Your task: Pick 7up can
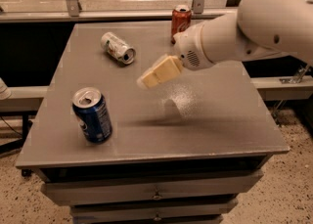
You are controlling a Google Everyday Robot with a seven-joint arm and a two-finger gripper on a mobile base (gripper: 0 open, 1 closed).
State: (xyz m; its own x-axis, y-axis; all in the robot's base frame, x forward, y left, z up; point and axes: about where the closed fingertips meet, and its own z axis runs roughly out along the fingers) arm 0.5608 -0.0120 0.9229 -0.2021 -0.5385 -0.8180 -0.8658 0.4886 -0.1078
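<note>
The 7up can (118, 48), whitish-silver with green markings, lies on its side at the back left of the grey table (220, 120), its open top facing front-right. My gripper (155, 73), cream-coloured at the end of the white arm (234, 34), hovers above the table's middle. It is to the right of the 7up can and a little nearer the front, apart from it and holding nothing that I can see.
A red cola can (181, 19) stands upright at the back edge, just behind the arm. A dark blue can (92, 115) stands upright at the front left. A rail and glass partition run behind the table. Drawers sit below the tabletop.
</note>
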